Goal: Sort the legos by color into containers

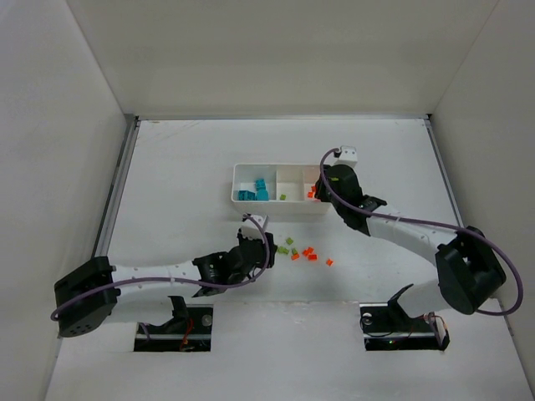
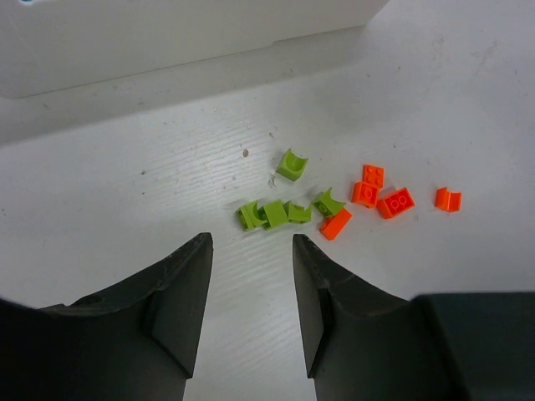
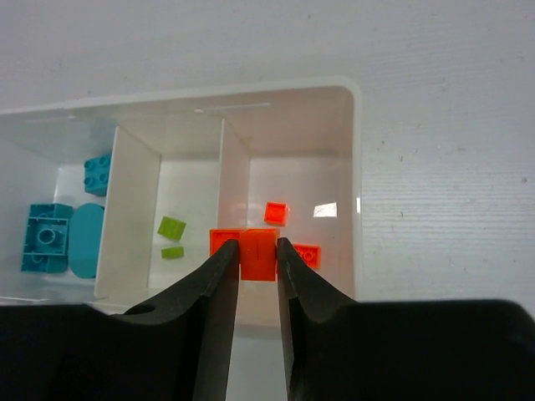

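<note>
Two tools: the right one carries a brick, the left one is empty.
Right tool [image 3: 256, 247]: jaws narrowed to a brick's width and clamped on one orange brick [image 3: 259, 261].
Its place: over the end compartment [image 3: 322, 180] of the white tray [image 3: 355, 167], where other orange pieces [image 3: 277, 213] already lie. I cannot tell whether the held brick is below the rim.
Other compartments: the middle one holds two lime pieces [image 3: 171, 227]. The far one holds the teal bricks [image 3: 46, 238].
Left tool [image 2: 251, 246]: jaws part open with nothing between them, low over the table [image 2: 125, 184] and just short of the loose lime bricks [image 2: 274, 213].
Loose legos: the lime cluster sits with the loose orange bricks [image 2: 380, 199] just beside it, one orange touching a lime. All are on the table in front of the tray.
Step in hand: by my reading, delivering an orange brick to its compartment.
Next move: the right jaws need only part, kept clear of the thin divider so the brick falls on the orange side. The left tool could then close on a single lime brick without nudging the orange one against it.
</note>
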Robot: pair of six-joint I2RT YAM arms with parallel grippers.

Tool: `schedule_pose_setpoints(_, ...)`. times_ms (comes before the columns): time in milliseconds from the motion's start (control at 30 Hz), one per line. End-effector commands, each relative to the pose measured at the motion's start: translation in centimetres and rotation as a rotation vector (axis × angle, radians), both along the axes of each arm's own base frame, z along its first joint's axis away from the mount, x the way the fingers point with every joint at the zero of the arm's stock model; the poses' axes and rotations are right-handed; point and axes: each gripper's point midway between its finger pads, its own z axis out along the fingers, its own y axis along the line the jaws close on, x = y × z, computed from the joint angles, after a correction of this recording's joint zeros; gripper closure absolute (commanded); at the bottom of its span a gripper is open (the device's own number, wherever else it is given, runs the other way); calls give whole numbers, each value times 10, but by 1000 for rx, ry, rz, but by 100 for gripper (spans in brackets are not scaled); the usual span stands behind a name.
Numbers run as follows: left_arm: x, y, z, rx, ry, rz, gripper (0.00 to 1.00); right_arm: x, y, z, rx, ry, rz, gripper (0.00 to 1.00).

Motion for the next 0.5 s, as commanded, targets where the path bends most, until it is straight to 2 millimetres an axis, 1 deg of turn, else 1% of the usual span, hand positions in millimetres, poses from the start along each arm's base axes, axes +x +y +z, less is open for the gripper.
schedule_pose_setpoints(0, 0, 2, -5, 7, -2, 23, 60, 19, 7, 30, 21, -83, 7, 65)
schedule_pose_setpoints(67, -1, -1, -10, 25, 7, 17, 61, 20, 10, 31, 21, -85, 9, 59)
schedule_pose_setpoints(133, -1, -2, -17, 44, 13, 15, 62, 20, 9, 35, 21, -92, 9, 57)
schedule_pose_setpoints(233, -1, -7, -25, 67, 23, 5, 63, 16, 6, 38, 26, -99, 2, 56)
schedule_pose_setpoints(333, 0, -12, -30, 80, 23, -5, 63, 2, 13, 38, 37, -102, 29, 57)
schedule_pose_setpoints(467, 4, -15, -31, 87, 21, -5, 64, -22, 22, 28, 59, -83, 62, 58)
